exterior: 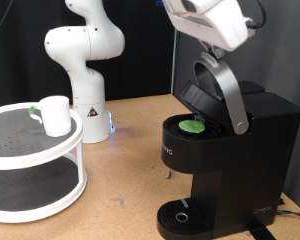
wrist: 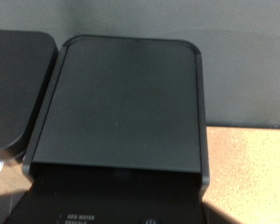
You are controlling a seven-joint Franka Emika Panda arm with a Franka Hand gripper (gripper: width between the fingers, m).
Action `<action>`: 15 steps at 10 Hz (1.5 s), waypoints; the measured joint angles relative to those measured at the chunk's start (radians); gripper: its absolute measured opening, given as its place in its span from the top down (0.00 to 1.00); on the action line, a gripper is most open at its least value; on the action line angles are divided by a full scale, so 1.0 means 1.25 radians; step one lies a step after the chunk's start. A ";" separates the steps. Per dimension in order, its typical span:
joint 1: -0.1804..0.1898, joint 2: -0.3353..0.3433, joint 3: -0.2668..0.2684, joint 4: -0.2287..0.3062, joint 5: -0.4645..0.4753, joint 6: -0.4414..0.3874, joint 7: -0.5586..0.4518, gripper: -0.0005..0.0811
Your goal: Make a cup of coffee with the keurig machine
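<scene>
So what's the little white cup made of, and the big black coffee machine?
The small white cylindrical cup looks like glazed ceramic, smooth and white with a green patch on the handle, though plastic is possible. The boxy black keurig machine seems to be moulded plastic with a dull sheen; its raised curved silver-grey lid handle looks like metal or silver-painted plastic.

a brown wooden table (exterior: 130,150) carries the black keurig machine (exterior: 230,160), a white two-tier round stand (exterior: 30,165), and the white robot arm base (exterior: 88,115).

The claw's fingers are out of sight — the claw is cropped at the exterior view's top.
</scene>
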 joint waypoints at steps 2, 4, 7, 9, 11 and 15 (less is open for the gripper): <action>-0.010 0.003 -0.010 -0.006 -0.002 -0.006 -0.001 0.99; -0.018 0.003 -0.018 -0.016 -0.015 -0.007 -0.007 0.99; -0.028 0.004 -0.028 -0.033 -0.043 -0.003 -0.027 0.99; -0.036 0.004 -0.031 -0.050 -0.065 0.012 -0.042 0.99; -0.041 0.004 -0.036 -0.076 -0.090 0.039 -0.048 0.99; -0.047 0.012 -0.040 -0.120 -0.113 0.094 -0.048 0.99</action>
